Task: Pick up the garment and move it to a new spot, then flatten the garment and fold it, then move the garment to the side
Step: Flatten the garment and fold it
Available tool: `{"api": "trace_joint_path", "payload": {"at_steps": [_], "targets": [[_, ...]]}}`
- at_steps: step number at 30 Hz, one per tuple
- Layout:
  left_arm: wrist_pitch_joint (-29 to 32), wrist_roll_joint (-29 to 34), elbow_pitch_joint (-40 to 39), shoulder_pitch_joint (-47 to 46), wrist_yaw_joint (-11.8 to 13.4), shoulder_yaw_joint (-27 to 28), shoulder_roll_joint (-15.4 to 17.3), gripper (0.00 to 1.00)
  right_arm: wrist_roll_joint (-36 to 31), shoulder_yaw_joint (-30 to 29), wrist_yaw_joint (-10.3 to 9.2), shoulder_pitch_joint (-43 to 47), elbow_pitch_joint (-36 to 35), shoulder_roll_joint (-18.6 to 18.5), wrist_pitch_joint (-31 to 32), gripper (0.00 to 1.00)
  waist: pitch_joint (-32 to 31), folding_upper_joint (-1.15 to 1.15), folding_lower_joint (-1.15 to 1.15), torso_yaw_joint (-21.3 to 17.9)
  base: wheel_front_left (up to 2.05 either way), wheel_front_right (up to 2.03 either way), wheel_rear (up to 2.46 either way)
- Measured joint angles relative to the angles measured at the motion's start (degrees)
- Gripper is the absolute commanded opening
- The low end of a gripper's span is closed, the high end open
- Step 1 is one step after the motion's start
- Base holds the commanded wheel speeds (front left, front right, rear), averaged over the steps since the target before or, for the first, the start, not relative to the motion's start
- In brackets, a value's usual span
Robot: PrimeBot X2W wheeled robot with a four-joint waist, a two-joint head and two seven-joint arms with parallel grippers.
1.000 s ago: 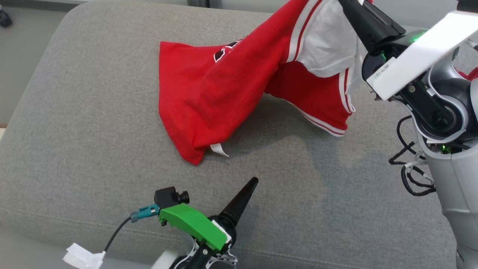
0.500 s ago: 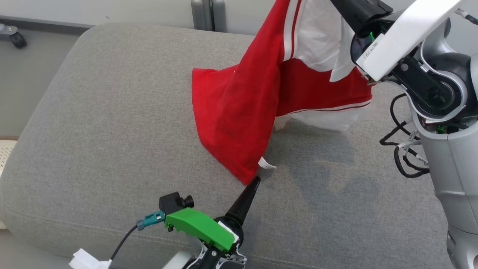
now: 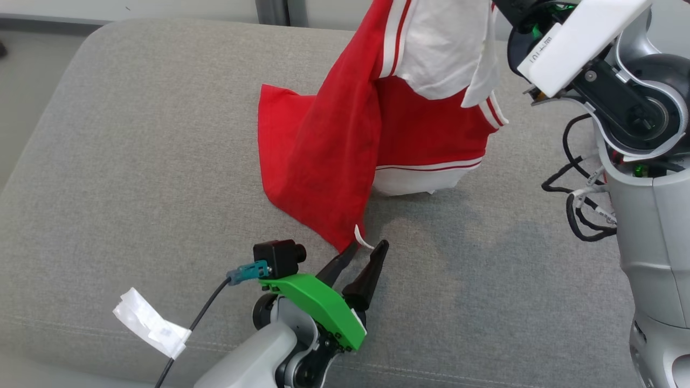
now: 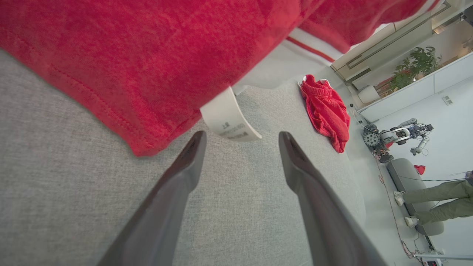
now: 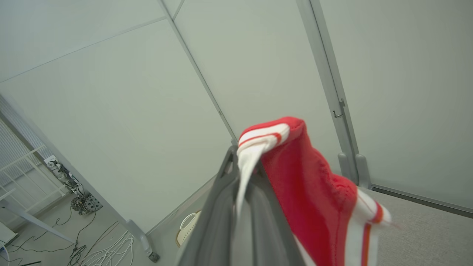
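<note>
Now the left pincer (image 3: 368, 247) stands parted, where half a second ago its fingers, though open, showed as one point. Its fingers flank the white label (image 4: 229, 122) at the lowest corner of the garment (image 3: 323, 156) and grip nothing; whether a tip touches the red cloth I cannot tell. That corner rests on the grey cushion (image 3: 135, 161). The right pincer (image 5: 245, 166) stays clenched on the garment's striped edge, holding it high so the cloth hangs down to the cushion.
</note>
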Motion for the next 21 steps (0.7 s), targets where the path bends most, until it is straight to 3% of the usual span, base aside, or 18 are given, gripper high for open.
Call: {"api": "trace_joint_path", "payload": {"at_steps": [8,21], "targets": [[-1.0,3.4,4.8,-2.6,4.4,-0.3,-0.1,1.0,-1.2,-3.0,-0.01,0.0,0.0,1.0,0.8,0.0,2.9,0.0,0.0,-2.1,0.0,0.0,0.0],[-1.3,3.4,6.0,-3.4,5.0,-1.9,-0.1,1.0,-2.7,-5.2,-0.01,0.0,-0.1,1.7,1.8,0.0,5.2,0.0,0.0,-2.9,0.0,0.0,0.0]]}}
